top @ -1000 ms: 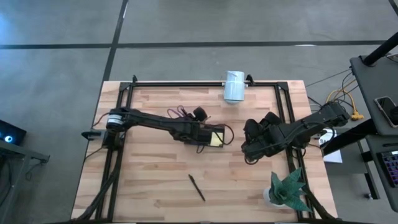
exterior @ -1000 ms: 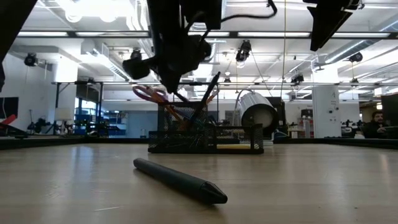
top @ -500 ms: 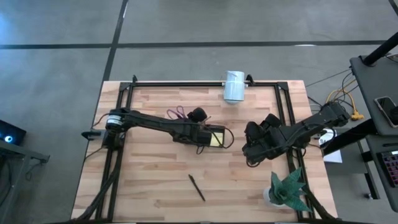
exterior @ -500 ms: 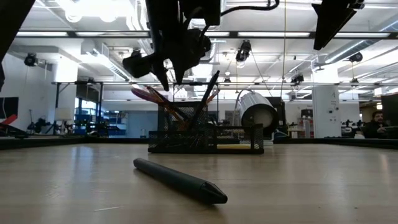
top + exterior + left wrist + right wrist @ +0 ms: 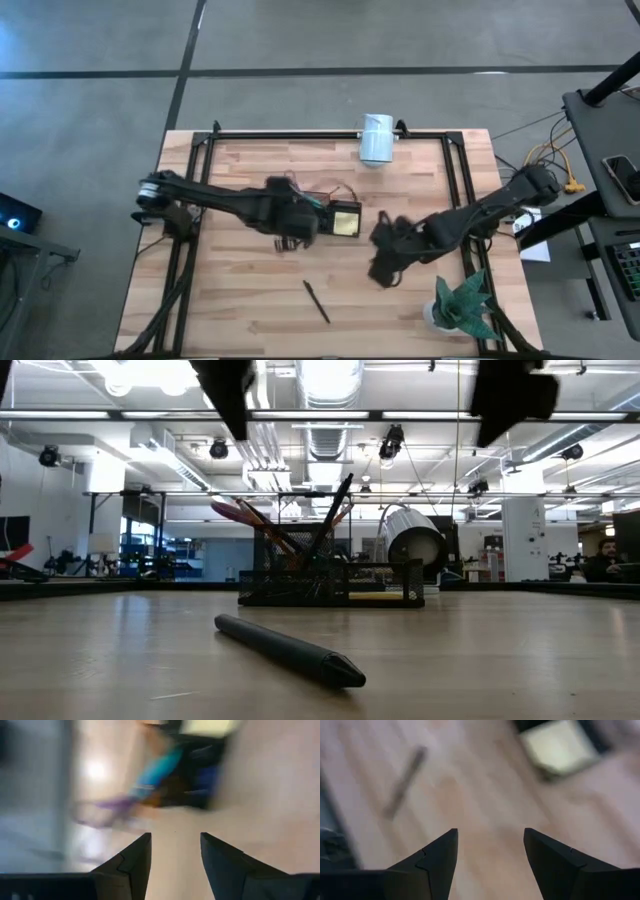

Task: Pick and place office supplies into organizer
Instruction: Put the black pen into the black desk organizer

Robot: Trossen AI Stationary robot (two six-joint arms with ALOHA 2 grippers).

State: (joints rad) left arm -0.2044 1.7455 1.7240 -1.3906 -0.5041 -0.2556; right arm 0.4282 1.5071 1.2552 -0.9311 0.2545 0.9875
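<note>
The black organizer (image 5: 338, 218) (image 5: 330, 578) stands mid-table with the yellow sticky-note pad (image 5: 347, 221) in it. Purple-handled scissors (image 5: 240, 515) and a dark pen (image 5: 336, 510) lean out of its cup. A black pen (image 5: 316, 300) (image 5: 290, 650) lies flat near the table's front edge. My left gripper (image 5: 303, 226) (image 5: 175, 851) is open and holds nothing, just left of the organizer. My right gripper (image 5: 380, 264) (image 5: 490, 847) is also open and holds nothing. It hovers right of the organizer and of the lying pen (image 5: 405, 779).
A white cylinder (image 5: 377, 138) lies at the table's far edge. A green spiky plant (image 5: 462, 305) stands at the near right corner. Black frame rails (image 5: 190, 250) run along the table's sides. Bare wood lies around the lying pen.
My left gripper has opened above the organizer and let go of the scissors, which now lean in its cup. It has then risen and moved toward the table's front edge. My right gripper has moved left and nearer, toward the lying pen.
</note>
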